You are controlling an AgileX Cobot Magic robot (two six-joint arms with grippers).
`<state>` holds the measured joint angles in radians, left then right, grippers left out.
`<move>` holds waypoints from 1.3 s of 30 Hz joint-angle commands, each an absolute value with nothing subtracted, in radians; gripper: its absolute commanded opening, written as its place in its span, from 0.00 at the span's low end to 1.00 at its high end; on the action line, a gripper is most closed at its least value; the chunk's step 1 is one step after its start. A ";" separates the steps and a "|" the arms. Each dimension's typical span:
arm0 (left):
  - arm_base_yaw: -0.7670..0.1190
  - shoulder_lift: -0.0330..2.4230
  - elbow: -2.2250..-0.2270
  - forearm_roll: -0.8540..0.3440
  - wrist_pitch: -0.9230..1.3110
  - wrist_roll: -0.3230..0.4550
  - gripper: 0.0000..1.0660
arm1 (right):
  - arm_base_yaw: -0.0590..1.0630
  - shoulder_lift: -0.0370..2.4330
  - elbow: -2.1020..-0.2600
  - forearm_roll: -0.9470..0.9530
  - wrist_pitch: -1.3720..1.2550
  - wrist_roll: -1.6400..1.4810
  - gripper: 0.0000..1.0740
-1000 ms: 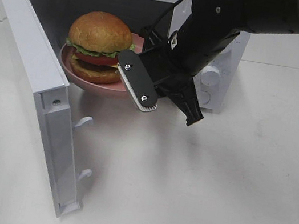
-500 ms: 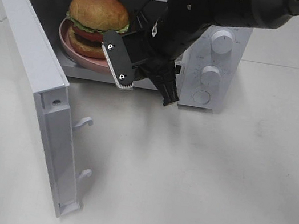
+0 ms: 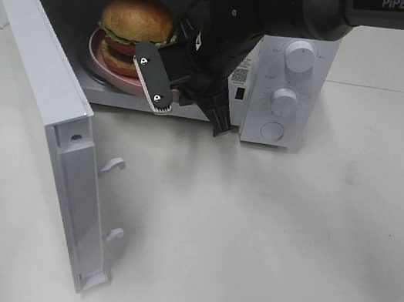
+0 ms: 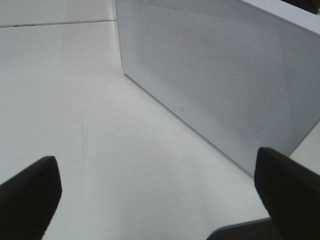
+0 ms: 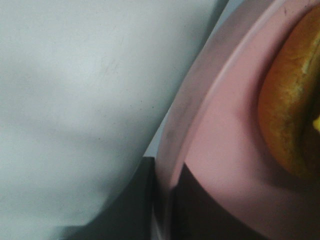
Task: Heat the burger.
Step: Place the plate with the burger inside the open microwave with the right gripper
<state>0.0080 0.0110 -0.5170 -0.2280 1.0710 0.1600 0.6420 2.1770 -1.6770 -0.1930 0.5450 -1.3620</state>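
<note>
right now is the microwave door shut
No, the microwave door stands swung wide open, and the burger on its pink plate shows inside.

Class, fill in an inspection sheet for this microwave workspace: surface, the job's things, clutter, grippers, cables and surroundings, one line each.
Surface: white table, plain and matte.
Job's things: burger on a pink plate, inside the microwave; its door stands wide open.
Clutter: nothing seen.
Grippers: right gripper shut on the plate's rim; left gripper open, holding nothing, beside the microwave's perforated wall.
Cables: a black cable runs along the right arm.
Surroundings: two dials on the microwave's front; more white surface behind it.
</note>
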 commanded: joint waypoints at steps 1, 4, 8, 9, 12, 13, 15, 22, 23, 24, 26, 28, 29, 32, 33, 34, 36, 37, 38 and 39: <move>0.012 0.009 -0.516 -0.231 1.072 0.155 0.92 | 0.632 2.196 -1.740 -0.213 0.531 -1.328 0.00; 0.012 0.009 -0.516 -0.231 1.072 0.155 0.92 | 0.632 2.216 -1.773 -0.224 0.541 -1.307 0.00; 0.012 0.009 -0.516 -0.231 1.072 0.155 0.92 | 0.632 2.238 -1.807 -0.224 0.549 -1.307 0.00; 0.012 0.009 -0.516 -0.231 1.072 0.155 0.92 | 0.632 2.256 -1.837 -0.224 0.558 -1.307 0.00; 0.012 0.009 -0.516 -0.231 1.072 0.155 0.92 | 0.632 2.283 -1.886 -0.224 0.583 -1.307 0.00; 0.012 0.009 -0.516 -0.231 1.072 0.155 0.92 | 0.632 2.301 -1.919 -0.223 0.602 -1.307 0.00; 0.012 0.009 -0.516 -0.231 1.072 0.155 0.92 | 0.632 2.313 -1.937 -0.223 0.608 -1.307 0.00; 0.012 0.009 -0.516 -0.231 1.072 0.155 0.92 | 0.632 2.379 -2.025 -0.224 0.623 -1.285 0.00; 0.012 0.009 -0.516 -0.231 1.072 0.155 0.92 | 0.632 2.388 -2.037 -0.224 0.624 -1.285 0.00; 0.012 0.009 -0.516 -0.231 1.072 0.155 0.92 | 0.632 2.405 -2.058 -0.224 0.623 -1.285 0.00; 0.012 0.009 -0.516 -0.231 1.072 0.155 0.92 | 0.632 2.419 -2.080 -0.224 0.622 -1.285 0.00; 0.012 0.009 -0.516 -0.231 1.072 0.155 0.92 | 0.632 2.425 -2.088 -0.224 0.618 -1.286 0.00; 0.012 0.009 -0.516 -0.231 1.072 0.155 0.92 | 0.632 2.431 -2.094 -0.224 0.606 -1.290 0.01; 0.012 0.009 -0.516 -0.231 1.072 0.155 0.92 | 0.632 2.435 -2.094 -0.224 0.583 -1.305 0.01; 0.012 0.009 -0.516 -0.231 1.072 0.155 0.92 | 0.632 2.435 -2.094 -0.224 0.583 -1.305 0.01; 0.012 0.009 -0.516 -0.231 1.072 0.155 0.92 | 0.632 2.435 -2.094 -0.224 0.573 -1.318 0.03; 0.012 0.009 -0.516 -0.231 1.072 0.155 0.92 | 0.632 2.435 -2.094 -0.224 0.570 -1.317 0.03; 0.012 0.009 -0.516 -0.231 1.072 0.155 0.92 | 0.632 2.435 -2.094 -0.224 0.569 -1.315 0.05; 0.012 0.009 -0.516 -0.231 1.072 0.155 0.92 | 0.632 2.435 -2.094 -0.224 0.569 -1.315 0.05; 0.012 0.009 -0.516 -0.231 1.072 0.155 0.92 | 0.630 2.435 -2.094 -0.224 0.570 -1.307 0.09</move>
<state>0.0080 0.0110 -0.5170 -0.2280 1.0710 0.1600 0.6320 2.4440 -2.0750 -0.2190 0.6240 -1.3090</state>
